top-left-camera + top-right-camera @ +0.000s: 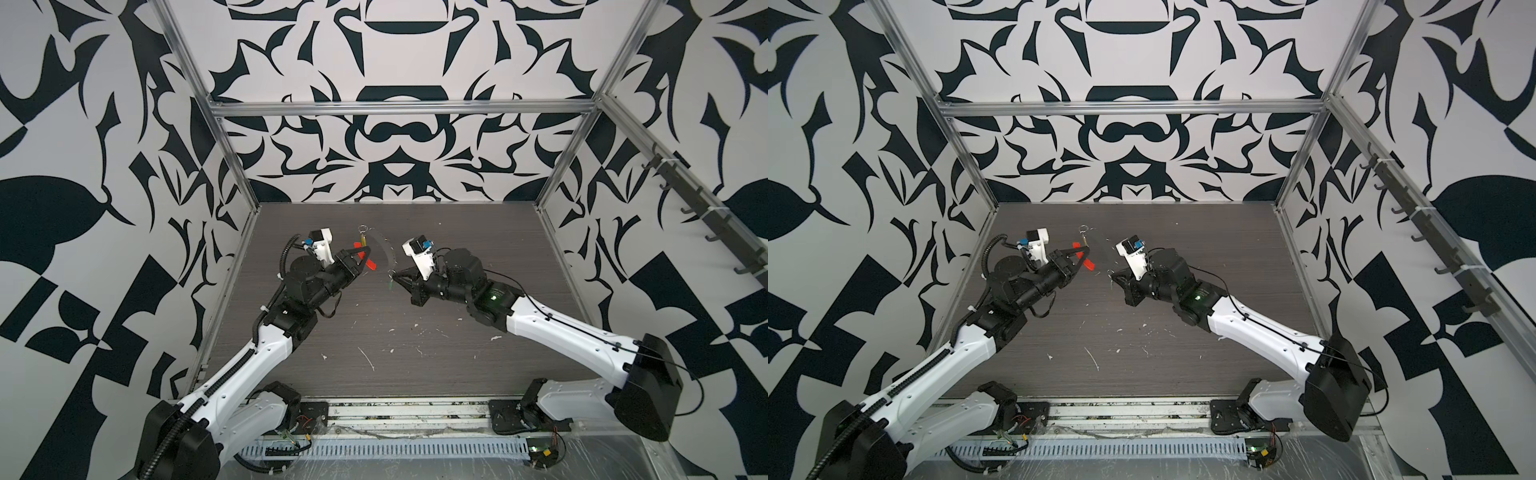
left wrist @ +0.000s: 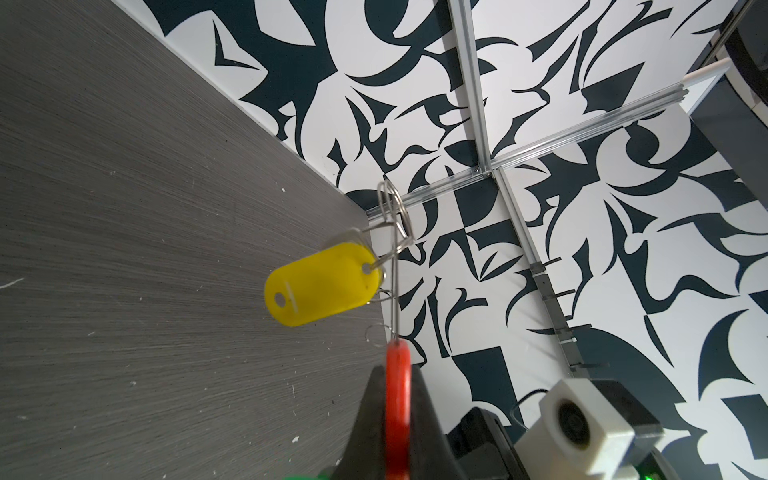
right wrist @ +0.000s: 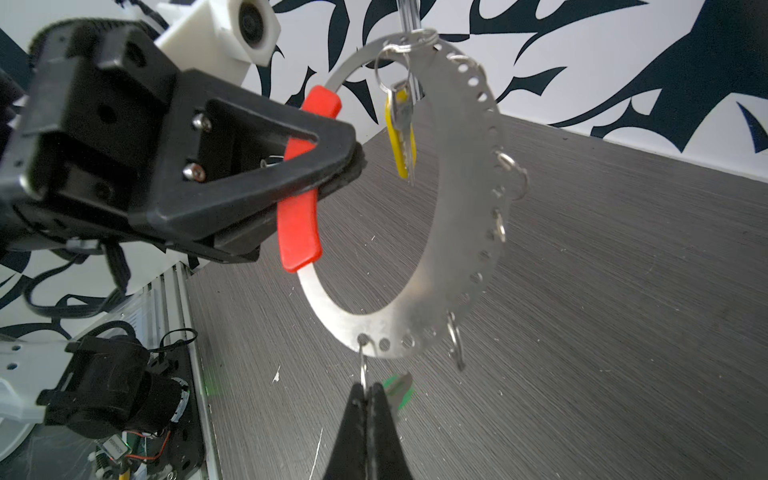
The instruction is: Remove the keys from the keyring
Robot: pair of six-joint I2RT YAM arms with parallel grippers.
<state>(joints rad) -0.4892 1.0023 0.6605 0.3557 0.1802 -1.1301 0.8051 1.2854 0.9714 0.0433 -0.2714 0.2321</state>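
Tightly, left pincer (image 3: 332, 174) clamps keyring (image 3: 465, 249) (curved perforated metal, red sleeve).

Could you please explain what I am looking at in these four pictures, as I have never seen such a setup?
This is a robot with a left arm and a right arm at a dark table inside patterned walls. Two pictures look down from overhead; the other two come from a camera on each wrist. Only white flecks lie on the table. The left gripper clamps the red handle of a curved metal strip with a row of holes, held in the air. A yellow tag hangs at one end of the row. The right gripper is shut on a small ring at the other end, a green tag just behind it.
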